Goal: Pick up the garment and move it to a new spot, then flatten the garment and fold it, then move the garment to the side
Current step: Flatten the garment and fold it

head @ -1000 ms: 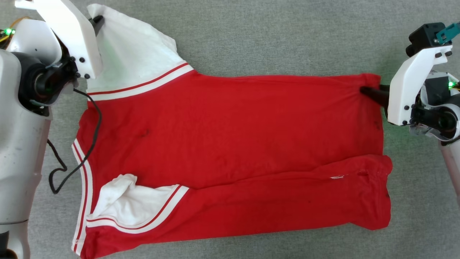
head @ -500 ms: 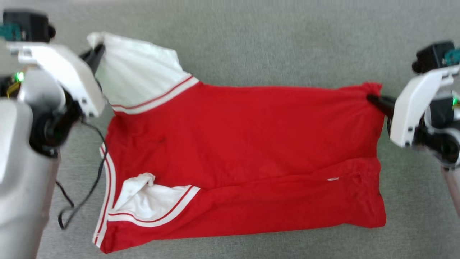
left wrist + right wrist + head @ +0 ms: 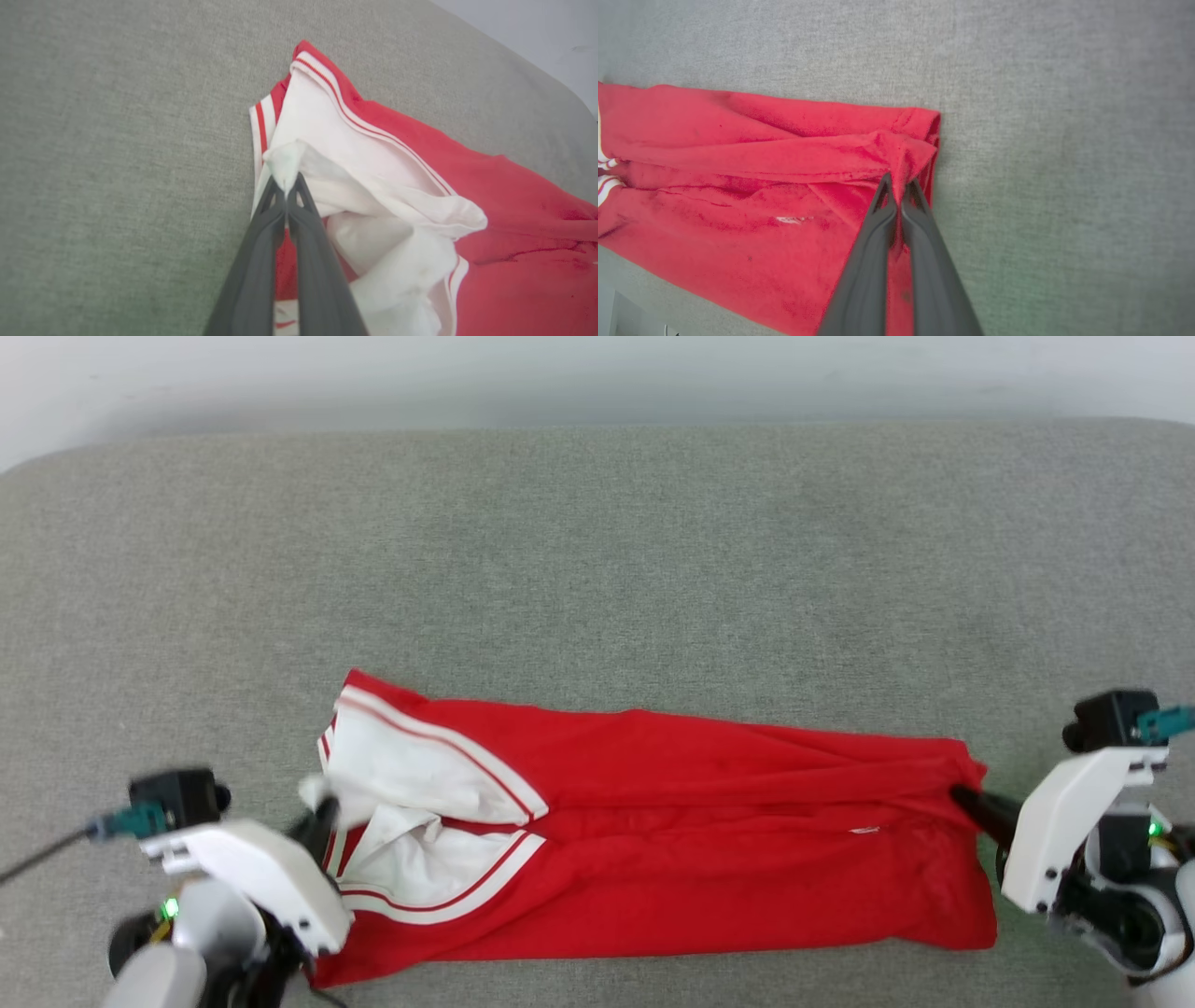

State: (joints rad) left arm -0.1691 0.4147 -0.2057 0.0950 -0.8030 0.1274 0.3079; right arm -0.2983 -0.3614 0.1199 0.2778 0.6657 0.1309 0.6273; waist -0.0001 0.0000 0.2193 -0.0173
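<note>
While your left gripper point(image 3: 324, 814) is pressed together on the shirt point(image 3: 709, 877), it pinches a bunched tip of the white sleeve point(image 3: 327, 121), which pokes out just past the fingertips. Your right gripper point(image 3: 960, 794) is closed too, nipping a gathered fold of red cloth at the hem end. The shirt stretches between the two grippers as a long folded band lying on the grey bench point(image 3: 597, 551). Beyond the left gripper's tips the striped trim point(image 3: 343, 105) runs away from it. Beside the right gripper the red fabric lies in layered creases, with bare bench on its other side.
</note>
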